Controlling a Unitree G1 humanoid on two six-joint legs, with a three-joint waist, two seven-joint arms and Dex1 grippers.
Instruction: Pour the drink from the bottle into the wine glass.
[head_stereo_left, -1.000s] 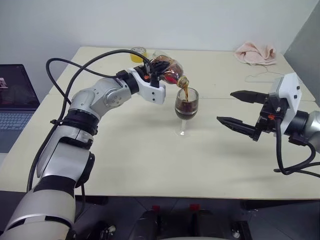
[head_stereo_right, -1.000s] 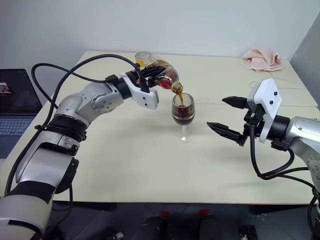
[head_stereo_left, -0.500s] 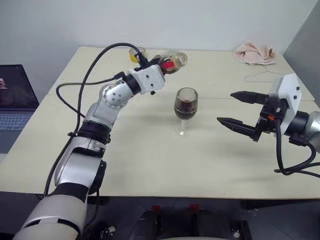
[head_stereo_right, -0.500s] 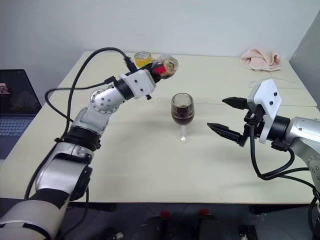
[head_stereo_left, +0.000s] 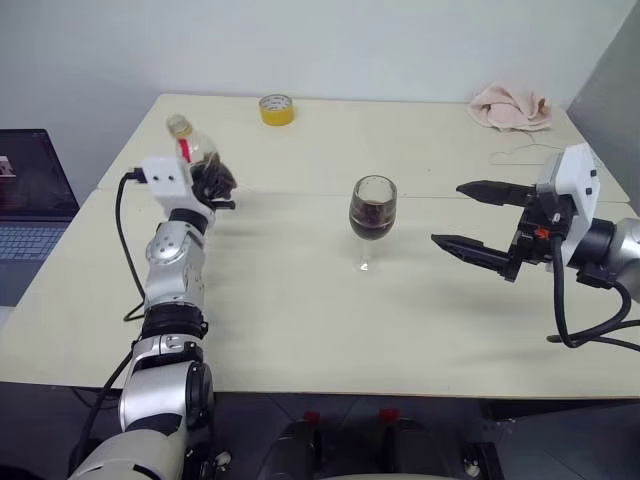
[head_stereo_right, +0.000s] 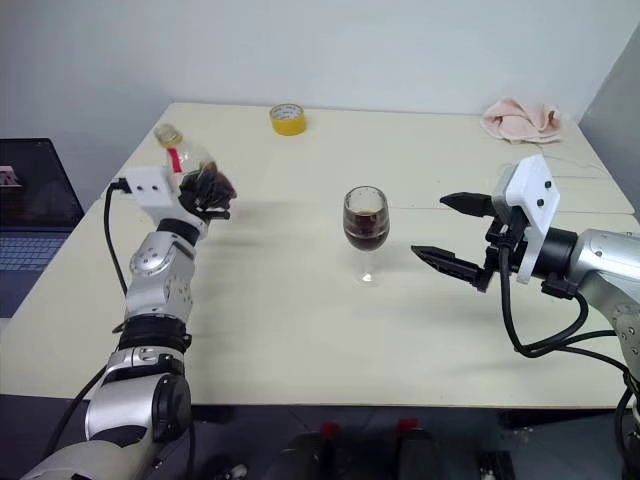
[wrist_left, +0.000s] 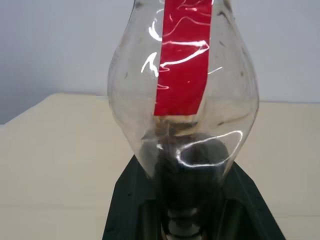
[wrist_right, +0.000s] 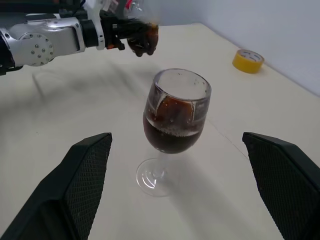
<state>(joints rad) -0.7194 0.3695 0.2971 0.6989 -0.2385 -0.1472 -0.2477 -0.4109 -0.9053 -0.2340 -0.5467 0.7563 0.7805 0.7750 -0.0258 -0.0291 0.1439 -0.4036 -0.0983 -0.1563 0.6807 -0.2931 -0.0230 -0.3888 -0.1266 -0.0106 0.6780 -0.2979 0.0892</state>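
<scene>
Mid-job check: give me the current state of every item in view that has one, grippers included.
bottle: upright, uncapped, held off the table, a little dark drink at the bottom.
wine glass: upright on the table, partly filled with dark drink.
left gripper: shut on the bottle.
right gripper: open, holding nothing, beside the wine glass.
tape roll: lying flat.
pink cloth: crumpled.

Silver-grey jointed arms, white wrist housings, black cables, ridged black fingers (head_stereo_left: 470, 246).

I see glossy clear plastic on the bottle (wrist_left: 183, 100), smooth clear glass on the wine glass (wrist_right: 174, 120), matt cream counter (head_stereo_left: 330, 320), textured black fingers (wrist_right: 87, 175).
</scene>
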